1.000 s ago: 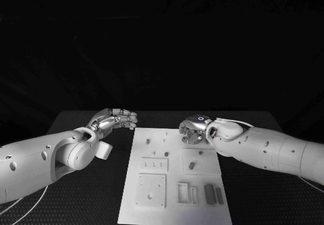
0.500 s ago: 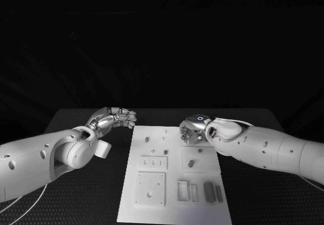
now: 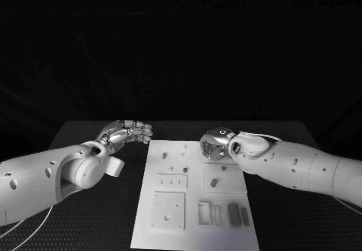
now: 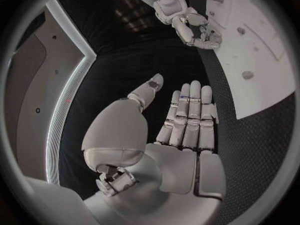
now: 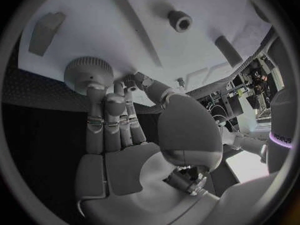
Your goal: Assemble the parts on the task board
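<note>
Left hand (image 3: 129,132) hovers empty, fingers extended side by side. Right hand (image 3: 214,145) is angled downward, fingertips (image 5: 95,91) touching a knurled round part (image 5: 88,74).

The head camera looks down from above at the counter (image 3: 90,130), taking in the whole board (image 3: 198,196) and both arms. Each wrist camera sits close behind its own robot hand (fisheye, edges bent): the left robot hand (image 4: 181,135) beside the board, the right robot hand (image 5: 125,150) close over it. All three share the board's far end.
</note>
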`<state>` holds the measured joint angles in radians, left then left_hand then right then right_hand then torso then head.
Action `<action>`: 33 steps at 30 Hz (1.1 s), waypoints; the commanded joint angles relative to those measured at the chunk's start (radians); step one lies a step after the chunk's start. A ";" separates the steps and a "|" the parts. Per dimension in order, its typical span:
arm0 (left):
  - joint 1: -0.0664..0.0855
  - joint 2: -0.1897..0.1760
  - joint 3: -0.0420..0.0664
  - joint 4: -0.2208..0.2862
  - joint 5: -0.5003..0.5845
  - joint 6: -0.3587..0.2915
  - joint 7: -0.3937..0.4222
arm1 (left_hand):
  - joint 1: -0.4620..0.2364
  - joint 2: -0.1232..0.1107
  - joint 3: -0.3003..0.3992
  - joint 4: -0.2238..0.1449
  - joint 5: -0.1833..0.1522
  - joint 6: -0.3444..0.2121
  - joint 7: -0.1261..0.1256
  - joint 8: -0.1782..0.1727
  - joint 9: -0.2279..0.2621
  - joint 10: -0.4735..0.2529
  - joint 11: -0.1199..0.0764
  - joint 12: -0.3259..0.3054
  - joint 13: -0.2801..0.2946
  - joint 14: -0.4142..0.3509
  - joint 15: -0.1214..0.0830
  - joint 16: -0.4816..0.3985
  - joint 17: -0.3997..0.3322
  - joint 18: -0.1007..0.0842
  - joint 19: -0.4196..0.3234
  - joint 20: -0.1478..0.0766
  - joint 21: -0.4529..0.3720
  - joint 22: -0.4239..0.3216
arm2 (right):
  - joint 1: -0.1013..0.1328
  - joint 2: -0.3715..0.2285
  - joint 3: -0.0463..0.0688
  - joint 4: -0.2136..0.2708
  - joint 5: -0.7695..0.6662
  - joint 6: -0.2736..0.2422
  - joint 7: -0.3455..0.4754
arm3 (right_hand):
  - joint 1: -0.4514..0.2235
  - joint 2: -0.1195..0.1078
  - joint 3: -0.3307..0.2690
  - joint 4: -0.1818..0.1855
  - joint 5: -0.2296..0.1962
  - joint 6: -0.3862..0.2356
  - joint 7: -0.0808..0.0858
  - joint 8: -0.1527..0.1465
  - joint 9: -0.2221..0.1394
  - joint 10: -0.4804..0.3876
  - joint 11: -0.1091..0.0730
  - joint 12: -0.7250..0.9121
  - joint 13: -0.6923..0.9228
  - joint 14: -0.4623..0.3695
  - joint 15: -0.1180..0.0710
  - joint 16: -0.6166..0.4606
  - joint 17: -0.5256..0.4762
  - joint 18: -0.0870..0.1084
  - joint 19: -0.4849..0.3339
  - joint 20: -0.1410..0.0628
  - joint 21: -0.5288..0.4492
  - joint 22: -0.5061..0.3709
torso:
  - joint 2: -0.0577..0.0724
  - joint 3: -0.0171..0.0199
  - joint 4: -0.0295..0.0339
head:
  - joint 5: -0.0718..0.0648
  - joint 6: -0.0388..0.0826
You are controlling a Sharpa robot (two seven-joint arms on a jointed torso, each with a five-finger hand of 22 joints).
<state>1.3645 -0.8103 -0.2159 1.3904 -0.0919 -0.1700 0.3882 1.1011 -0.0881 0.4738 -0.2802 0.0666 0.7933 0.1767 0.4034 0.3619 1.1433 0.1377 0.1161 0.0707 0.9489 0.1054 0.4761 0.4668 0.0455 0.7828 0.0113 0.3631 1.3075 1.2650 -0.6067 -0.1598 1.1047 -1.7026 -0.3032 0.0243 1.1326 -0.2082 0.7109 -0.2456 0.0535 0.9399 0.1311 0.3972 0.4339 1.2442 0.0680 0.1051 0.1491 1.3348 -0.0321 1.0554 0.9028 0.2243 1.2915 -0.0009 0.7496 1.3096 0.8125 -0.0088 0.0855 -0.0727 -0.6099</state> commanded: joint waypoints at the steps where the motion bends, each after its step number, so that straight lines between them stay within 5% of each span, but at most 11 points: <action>1: 0.000 0.001 0.001 0.002 0.007 0.017 0.004 | -0.010 0.000 -0.005 -0.001 -0.006 0.000 0.008 -0.007 -0.002 -0.001 0.004 -0.005 -0.001 -0.003 0.007 -0.006 0.001 0.016 -0.007 0.000 -0.004 0.014 | -0.011 0.007 -0.006 -0.001 -0.029 0.039 -0.007 | -0.002 0.013 0.008 0.001 -0.005 0.011 -0.002 0.003 0.002 0.015 0.006 0.005 0.006 0.000 -0.006 0.008 -0.002 0.037 0.002 -0.004 0.011 0.025 | 0.002 -0.0003 0.0001 | 0.001 0.001; 15: 0.000 0.003 0.001 -0.002 0.007 0.018 0.000 | -0.007 0.000 -0.004 -0.003 -0.006 -0.001 0.009 -0.008 -0.002 -0.001 0.004 -0.007 -0.001 -0.003 0.007 -0.007 0.002 0.016 -0.008 0.000 -0.004 0.015 | -0.019 0.014 -0.006 0.005 -0.073 0.009 -0.057 | -0.012 0.057 0.037 -0.018 -0.005 0.091 -0.032 0.032 0.025 0.088 -0.025 0.033 0.054 -0.008 -0.036 0.027 -0.008 0.037 -0.017 -0.019 0.065 0.022 | 0.004 -0.0016 -0.0008 | 0.000 0.003; 25: 0.001 0.002 0.001 -0.002 0.007 0.016 -0.003 | -0.005 0.001 -0.003 -0.005 -0.006 -0.001 0.009 -0.009 -0.002 -0.001 0.004 -0.008 -0.001 -0.004 0.007 -0.009 0.003 0.017 -0.008 0.000 -0.004 0.015 | -0.019 -0.004 -0.001 0.067 -0.109 -0.129 -0.167 | -0.013 0.057 0.049 -0.029 -0.005 0.103 -0.036 0.033 0.032 0.095 -0.030 0.032 0.068 -0.005 -0.041 0.034 -0.011 0.037 -0.017 -0.024 0.081 0.022 | 0.004 -0.0028 -0.0017 | 0.003 0.016; 33: 0.001 0.001 0.002 -0.004 0.007 0.015 -0.005 | -0.004 0.001 -0.002 -0.005 -0.006 -0.002 0.009 -0.010 -0.002 -0.002 0.004 -0.009 -0.001 -0.004 0.007 -0.010 0.003 0.017 -0.008 0.001 -0.004 0.015 | -0.017 0.014 0.011 0.086 -0.145 -0.173 -0.215 | -0.013 0.055 0.053 -0.033 -0.005 0.109 -0.038 0.033 0.034 0.098 -0.031 0.031 0.072 -0.004 -0.042 0.037 -0.012 0.037 -0.016 -0.026 0.088 0.021 | 0.005 -0.0020 -0.0015 | 0.005 0.025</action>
<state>1.3645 -0.8103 -0.2154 1.3852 -0.0899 -0.1675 0.3796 1.1012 -0.0881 0.4738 -0.2803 0.0666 0.7896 0.1804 0.3999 0.3612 1.1433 0.1377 0.1114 0.0708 0.9451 0.1090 0.4723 0.4686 0.0441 0.7828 0.0112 0.3631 1.3078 1.2480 -0.5981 -0.1492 1.1867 -1.8003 -0.4267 -0.1366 1.1166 -0.1602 0.7577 -0.2789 0.0424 1.0426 0.0947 0.4268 0.4648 1.3358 0.0383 0.1350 0.2198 1.3308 -0.0681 1.0874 0.8923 0.2135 1.2730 -0.0190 0.8326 1.3094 0.8166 -0.0116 0.0840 -0.0688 -0.5880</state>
